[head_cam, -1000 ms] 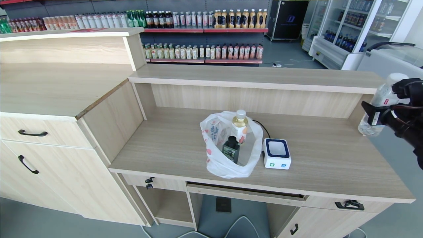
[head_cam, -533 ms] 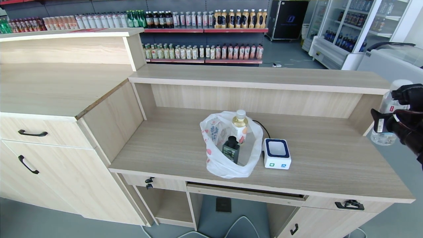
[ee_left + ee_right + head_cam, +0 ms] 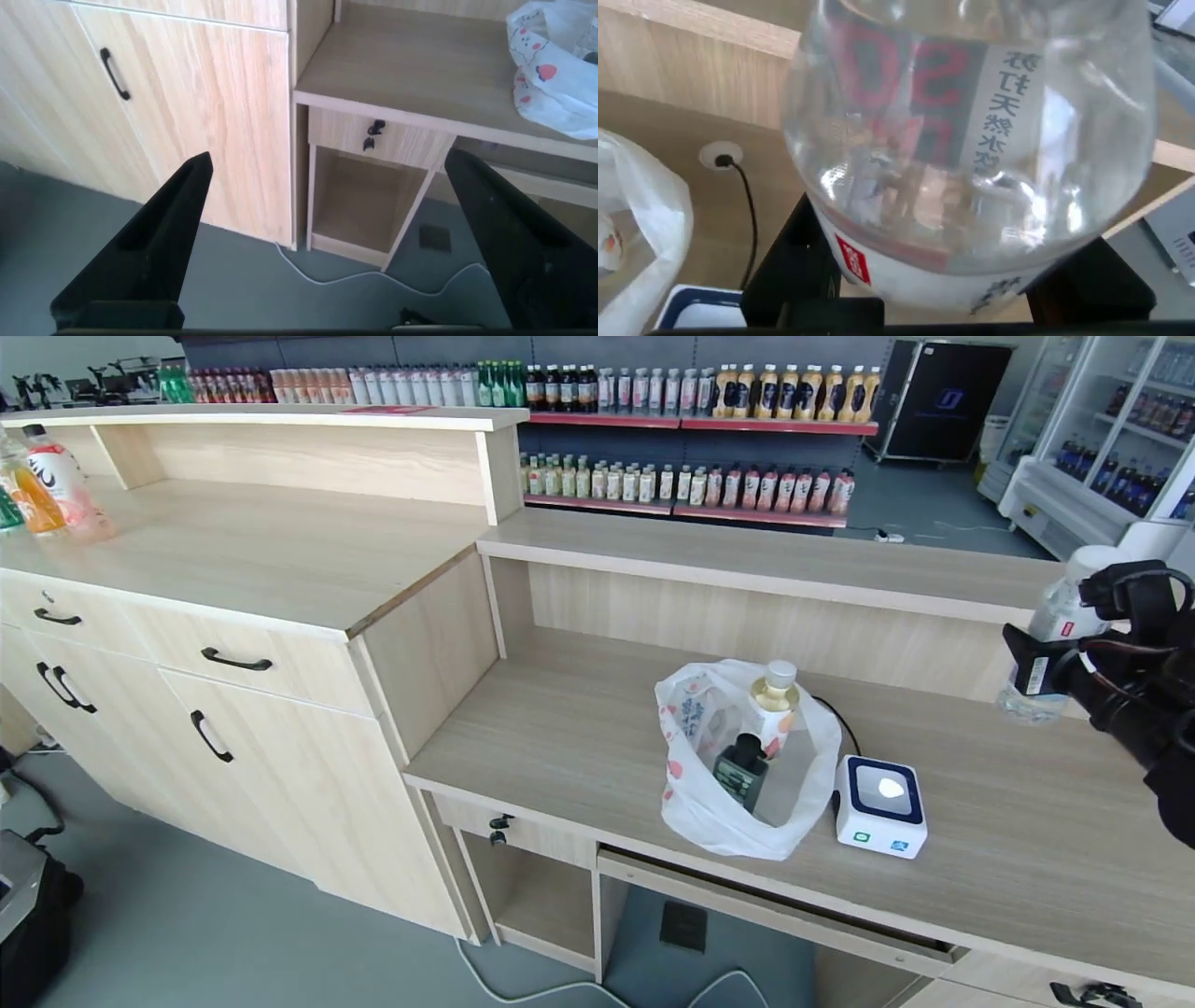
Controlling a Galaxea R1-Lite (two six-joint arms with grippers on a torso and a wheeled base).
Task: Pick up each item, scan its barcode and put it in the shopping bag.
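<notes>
Gripping: the right jaws are clenched on the water bottle (image 3: 1055, 611), one dark jaw on either side of its clear body, at the 3 o'clock edge of the head view.
Water bottle: clear, with a white cap and a red-and-white label. It is held tilted, cap toward 1 o'clock and base toward 7 o'clock, above the surface (image 3: 1027, 821). It sits at 2 o'clock from the scanner (image 3: 882, 803), well apart from it.
Left jaws: released and spread wide with nothing between them. They are held high over the grey floor, in front of the keyed drawer (image 3: 374, 138) and the open cubby under the surface.
Shopping bag (image 3: 709, 812): white plastic with red print, mouth open. It stands on the surface near the front edge, just beside the scanner at its 9 o'clock.
Bag contents: an upright bottle with a pale cap (image 3: 775, 695) at the 12 o'clock side. A dark bottle (image 3: 742, 765) stands in front of it toward 6 o'clock.
Scanner: a white box with a dark-framed window facing up. A black cable (image 3: 836, 714) leaves it toward 11 o'clock, behind the bag.
Raised counter (image 3: 280, 551): at 9 o'clock from the bag, with an orange and a pink drink bottle (image 3: 56, 476) at its far left end.
Shelves (image 3: 700, 425): at 12 o'clock, lined with rows of bottles.
</notes>
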